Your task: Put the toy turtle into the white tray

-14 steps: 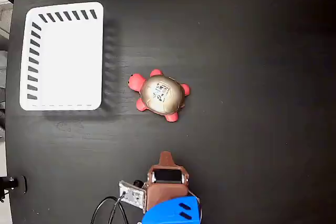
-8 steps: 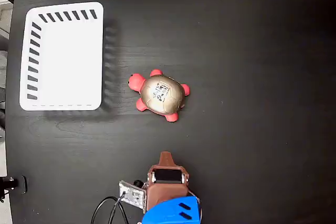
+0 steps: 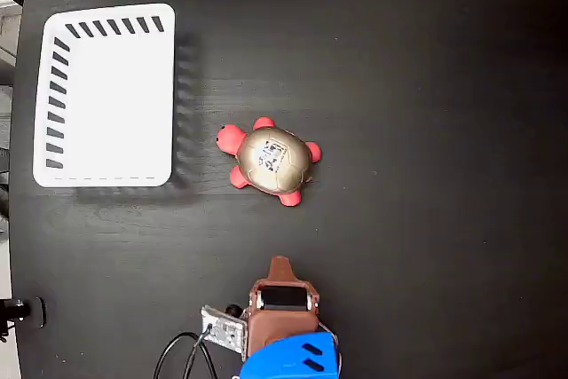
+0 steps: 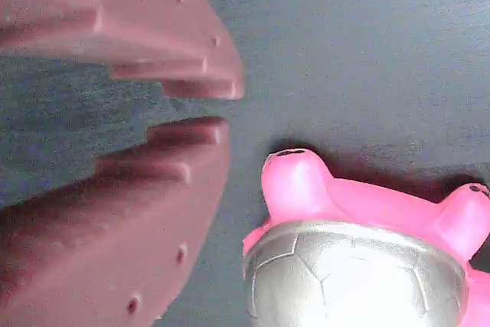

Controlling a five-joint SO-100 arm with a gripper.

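The toy turtle (image 3: 271, 160) lies on the black table near the middle of the fixed view, its gold-brown shell with a square mark facing up and its red-pink head pointing left toward the white tray. In the wrist view the toy turtle (image 4: 360, 258) fills the lower right, with a pink leg and the shiny shell showing. The white tray (image 3: 105, 95) sits at the upper left with nothing in it. My gripper (image 3: 280, 265) hovers below the turtle, apart from it. My gripper (image 4: 220, 109) is shut with only a thin slit between its brown fingertips (image 4: 207, 82), and it holds nothing.
The arm's blue body (image 3: 291, 359) and a small circuit board with black cables (image 3: 222, 330) sit at the bottom edge. The table's left edge (image 3: 19, 219) runs just beside the tray.
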